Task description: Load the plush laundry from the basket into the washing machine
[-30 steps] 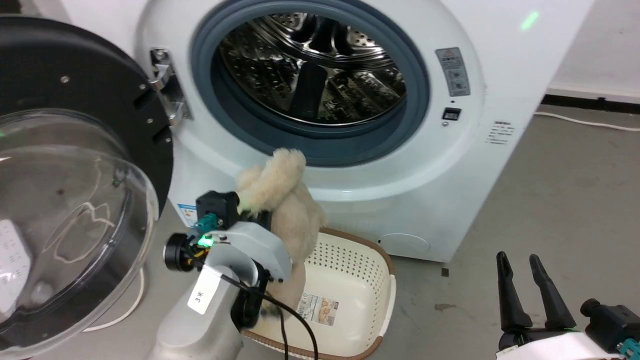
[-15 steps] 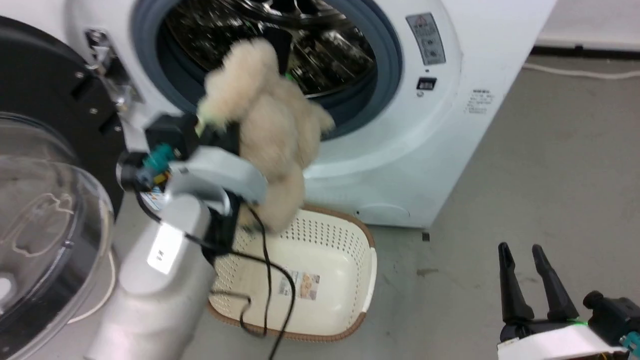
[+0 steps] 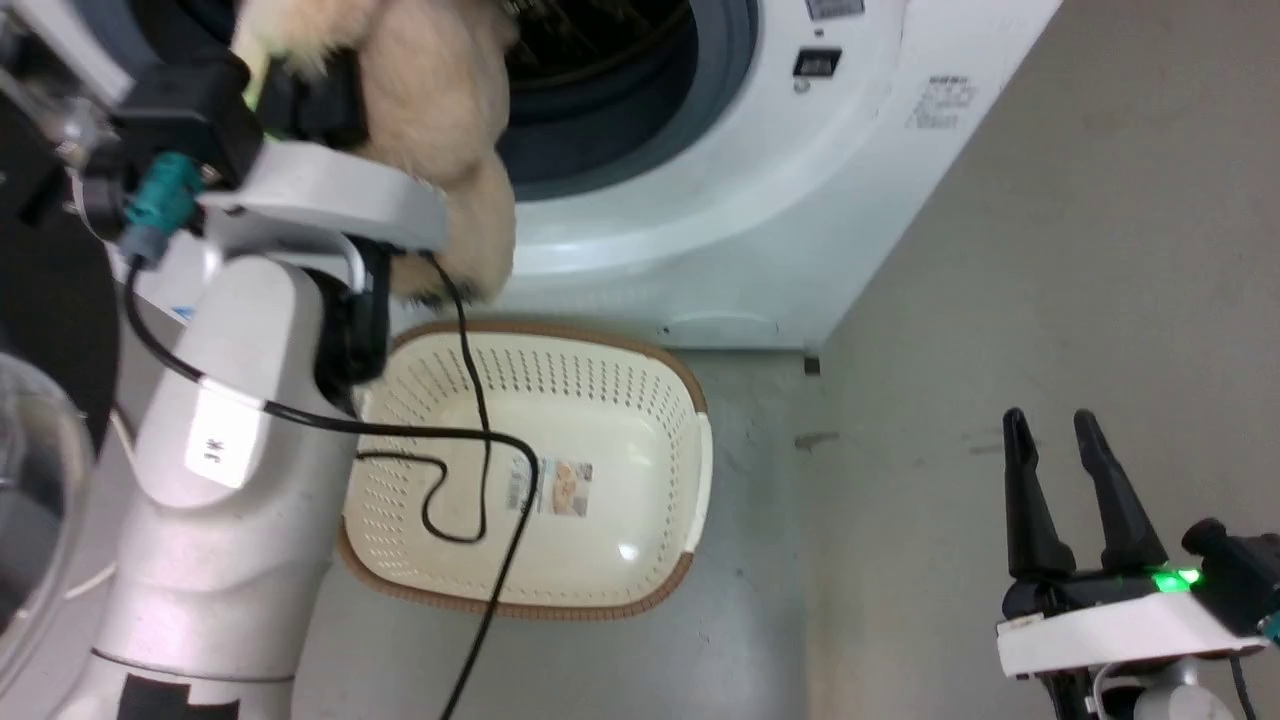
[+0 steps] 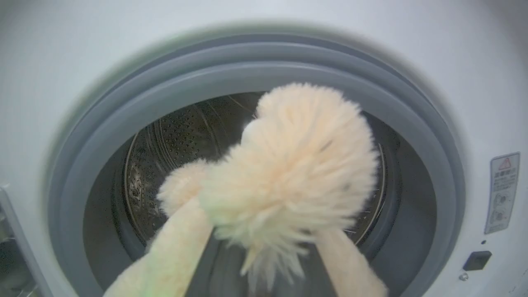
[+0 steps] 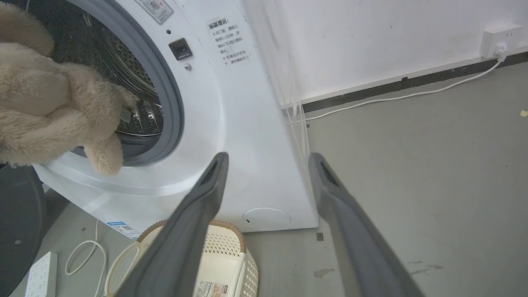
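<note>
Before the washing machine [image 3: 700, 230], plush laundry [image 3: 430, 90] clamped in left pincer [image 3: 315, 95]; right pincer [image 3: 1050, 425] spread wide.

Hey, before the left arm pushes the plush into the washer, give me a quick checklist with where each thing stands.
1. Left gripper shut on plush laundry: ok.
2. Washing machine door swung aside, porthole unblocked: ok.
3. Plush in front of the porthole: ok.
4. Plush's lower leg clear of the gasket: not ok, it hangs below the rim.
5. Basket empty: ok.
6. Right gripper open, away from the machine: ok.
</note>
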Robot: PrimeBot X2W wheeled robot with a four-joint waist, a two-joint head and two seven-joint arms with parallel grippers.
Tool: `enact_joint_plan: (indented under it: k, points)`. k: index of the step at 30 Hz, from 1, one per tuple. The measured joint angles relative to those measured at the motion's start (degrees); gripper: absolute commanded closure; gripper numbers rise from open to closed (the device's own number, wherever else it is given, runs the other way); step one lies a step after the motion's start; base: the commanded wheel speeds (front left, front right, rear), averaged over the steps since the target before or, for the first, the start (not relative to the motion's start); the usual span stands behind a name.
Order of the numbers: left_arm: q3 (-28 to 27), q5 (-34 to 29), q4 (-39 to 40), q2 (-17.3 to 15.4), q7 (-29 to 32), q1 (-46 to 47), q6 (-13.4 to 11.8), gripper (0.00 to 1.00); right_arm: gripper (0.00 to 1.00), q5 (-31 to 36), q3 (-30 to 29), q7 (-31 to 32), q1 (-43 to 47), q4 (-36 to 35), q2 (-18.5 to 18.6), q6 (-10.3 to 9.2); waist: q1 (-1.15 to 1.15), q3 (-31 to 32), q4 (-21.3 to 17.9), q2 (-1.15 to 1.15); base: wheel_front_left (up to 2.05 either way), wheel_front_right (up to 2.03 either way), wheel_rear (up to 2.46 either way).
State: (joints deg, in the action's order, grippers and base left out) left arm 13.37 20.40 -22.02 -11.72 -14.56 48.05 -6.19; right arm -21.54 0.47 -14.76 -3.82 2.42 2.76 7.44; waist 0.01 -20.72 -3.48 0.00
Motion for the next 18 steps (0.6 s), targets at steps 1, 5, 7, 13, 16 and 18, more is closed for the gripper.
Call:
enact_joint_plan:
  k: [1, 5, 7, 13, 16, 18]
  points:
    - [-0.74, -0.59, 0.43, 0.03, -0.04, 0.4, 0.34, 1.0, 0.0, 0.08, 0.01, 0.0, -0.31, -0.2, 0.0, 0.0, 0.0, -0.78, -0.25, 0.0, 0.0, 0.0, 0.0]
    - [-3.05, -3.42, 2.15, 0.3, -0.04, 1.44, 1.44, 1.0, 0.0, 0.09, 0.03, 0.0, -1.48, -0.92, 0.0, 0.0, 0.0, -3.8, -1.25, 0.0, 0.0, 0.0, 0.0]
    - [-4.02, -4.7, 2.72, 0.45, -0.04, 1.79, 1.99, 1.0, 0.0, 0.09, 0.09, 0.0, -1.87, -1.3, 0.0, 0.0, 0.0, -5.21, -1.74, 0.0, 0.0, 0.0, 0.0]
    - [-6.86, -8.06, 3.75, 0.74, -0.04, 3.98, 3.99, 1.0, 0.0, 0.09, 0.04, 0.0, -2.46, -2.42, 0.0, 0.0, 0.0, -9.03, -3.07, 0.0, 0.0, 0.0, 0.0]
    - [-8.28, -9.44, 4.55, 1.04, -0.04, 5.3, 4.7, 1.0, 0.0, 0.09, -0.13, 0.0, -2.89, -3.1, 0.0, 0.0, 0.0, -10.85, -3.66, 0.0, 0.0, 0.0, 0.0]
    - [-9.11, -10.39, 5.22, 1.26, -0.04, 5.98, 5.19, 1.0, 0.0, 0.09, -0.12, 0.0, -3.22, -3.46, 0.0, 0.0, 0.0, -11.98, -4.04, 0.0, 0.0, 0.0, 0.0]
